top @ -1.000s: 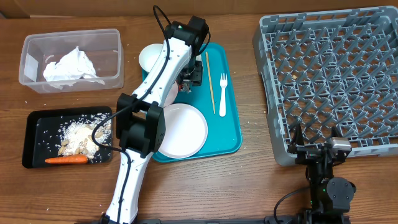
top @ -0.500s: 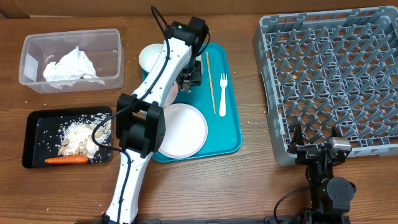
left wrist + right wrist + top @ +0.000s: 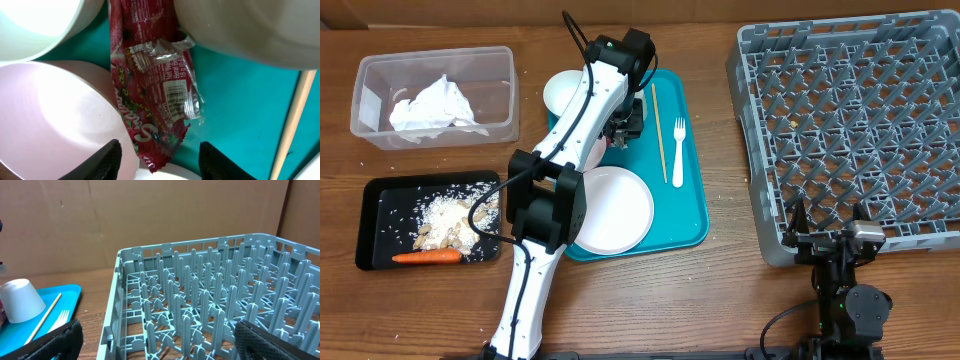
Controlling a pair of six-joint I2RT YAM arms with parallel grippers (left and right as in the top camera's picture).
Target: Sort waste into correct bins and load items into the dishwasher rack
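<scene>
A shiny red wrapper [image 3: 155, 90] lies on the teal tray, wedged between white bowls [image 3: 50, 125] and a white cup [image 3: 250, 30]. My left gripper [image 3: 160, 162] hangs low over it, and its black fingers [image 3: 107, 162] stand apart on either side of the wrapper's lower tip without touching it. From overhead, the left gripper [image 3: 622, 122] is beside a bowl [image 3: 563, 92], with the large plate [image 3: 615, 210] nearer the front. My right gripper [image 3: 160, 352] is open and empty at the front edge of the grey dishwasher rack [image 3: 860, 120].
The clear tub [image 3: 370, 80] holds the crumpled napkin [image 3: 435, 105]. The black tray [image 3: 375, 215] holds crumbs [image 3: 450, 220] and a carrot [image 3: 425, 257]. A white fork [image 3: 678, 150] and a wooden chopstick [image 3: 658, 130] lie on the teal tray [image 3: 695, 200].
</scene>
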